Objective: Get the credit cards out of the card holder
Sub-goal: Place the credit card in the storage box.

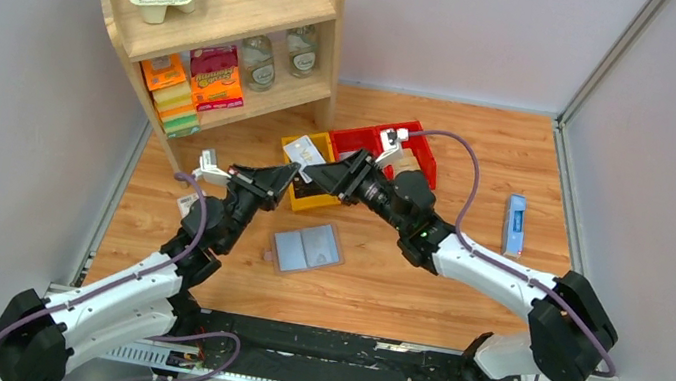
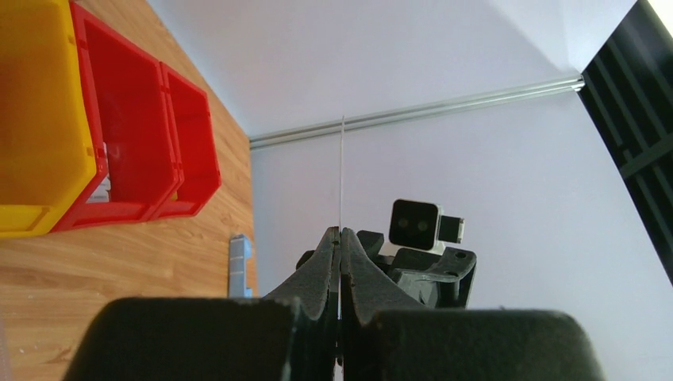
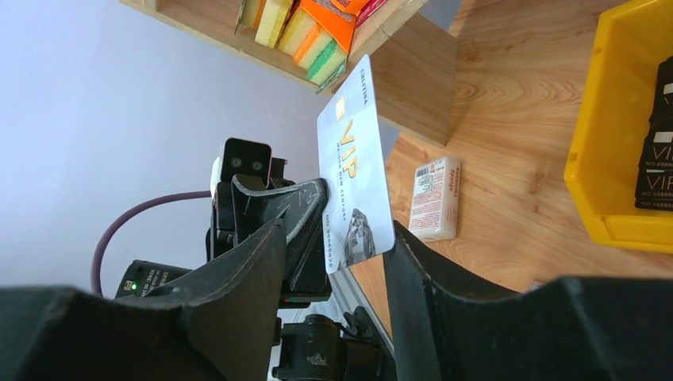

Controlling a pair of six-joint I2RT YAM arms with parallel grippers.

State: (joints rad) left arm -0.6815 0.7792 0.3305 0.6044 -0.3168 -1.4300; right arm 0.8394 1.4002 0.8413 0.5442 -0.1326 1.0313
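The card holder lies open on the table, blue-grey inside facing up, between the two arms. My left gripper is lifted above the table and shut on a white credit card marked VIP. In the left wrist view the gripper pinches the card, which shows edge-on. In the right wrist view the card stands between the open jaws of my right gripper, held by the left fingers. My right gripper faces the left one closely.
A yellow bin holding black cards and red bins sit behind the grippers. A wooden shelf stands at the back left. A pink-and-white packet lies by the shelf. A bright-blue object lies at the right.
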